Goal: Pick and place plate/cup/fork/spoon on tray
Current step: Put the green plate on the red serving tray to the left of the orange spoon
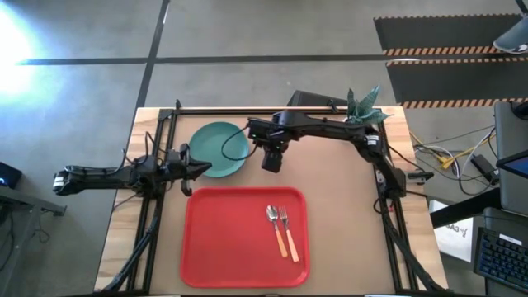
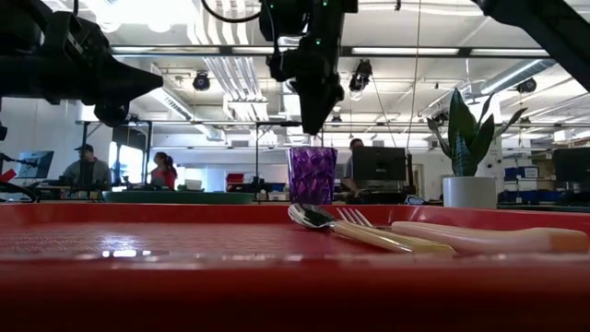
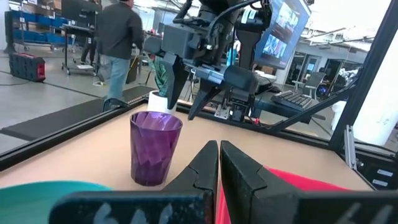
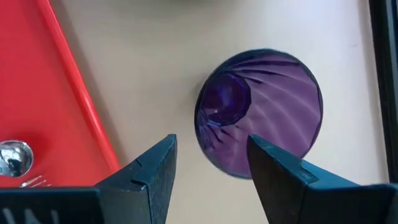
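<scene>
The purple cup (image 4: pixel 261 109) stands upright on the bare table beyond the red tray's far rim (image 1: pixel 245 191); it also shows in the low view (image 2: pixel 312 175). My right gripper (image 4: pixel 211 155) is open, points down and hovers just above the cup's rim (image 2: pixel 309 124). The teal plate (image 1: pixel 219 148) lies flat on the table at the far left. My left gripper (image 1: pixel 200 169) is shut and empty, raised over the plate's near edge. The spoon (image 1: pixel 275 224) and the fork (image 1: pixel 286 228) lie side by side on the tray's right half.
A white pot with a green plant (image 1: pixel 363 107) stands at the table's far right corner. The tray's left half (image 1: pixel 223 239) is bare. People stand in the room beyond the table (image 3: pixel 118 37).
</scene>
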`<state>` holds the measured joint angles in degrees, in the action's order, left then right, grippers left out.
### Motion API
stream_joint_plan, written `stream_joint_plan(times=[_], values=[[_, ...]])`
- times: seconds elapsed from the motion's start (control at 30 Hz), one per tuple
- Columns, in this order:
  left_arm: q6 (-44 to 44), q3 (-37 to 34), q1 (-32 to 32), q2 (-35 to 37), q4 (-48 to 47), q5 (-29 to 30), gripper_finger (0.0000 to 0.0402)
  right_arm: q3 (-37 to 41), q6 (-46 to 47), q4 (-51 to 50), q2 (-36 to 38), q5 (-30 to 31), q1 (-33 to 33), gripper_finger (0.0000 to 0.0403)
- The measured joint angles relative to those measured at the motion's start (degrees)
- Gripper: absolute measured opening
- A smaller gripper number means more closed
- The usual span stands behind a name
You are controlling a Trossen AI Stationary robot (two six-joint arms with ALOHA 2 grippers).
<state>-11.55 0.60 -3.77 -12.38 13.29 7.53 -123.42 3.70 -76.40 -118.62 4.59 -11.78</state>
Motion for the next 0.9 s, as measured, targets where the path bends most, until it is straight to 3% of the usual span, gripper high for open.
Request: stream_joint_plan(times=[0.23, 0.37, 0.67, 0.77, 0.9], values=[[0.6, 0.1, 0.0, -0.5, -1.9, 0.0, 0.0000, 0.0, -0.3, 0.1, -1.2, -0.6, -0.2, 0.0182], [3.0, 1.4, 0.0, -2.4, -7.0, 2.7, 0.0000, 0.0, 1.3, 1.7, 0.8, -4.0, 1.0, 0.0180], [2.6, 3.8, -0.1, -9.0, -10.6, 3.6, 0.0004, 0.0, 6.8, 13.3, 9.0, -20.5, 7.1, 0.0178], [-0.1, 5.7, -0.1, -12.5, -16.1, 3.4, 0.0029, 0.0, 8.2, 20.0, 12.7, -25.1, 10.4, 0.0178], [-1.7, 9.5, -0.1, -18.7, -20.8, 5.5, 0.0093, 0.0, 7.9, 26.3, 17.5, -25.7, 15.2, 0.0178]])
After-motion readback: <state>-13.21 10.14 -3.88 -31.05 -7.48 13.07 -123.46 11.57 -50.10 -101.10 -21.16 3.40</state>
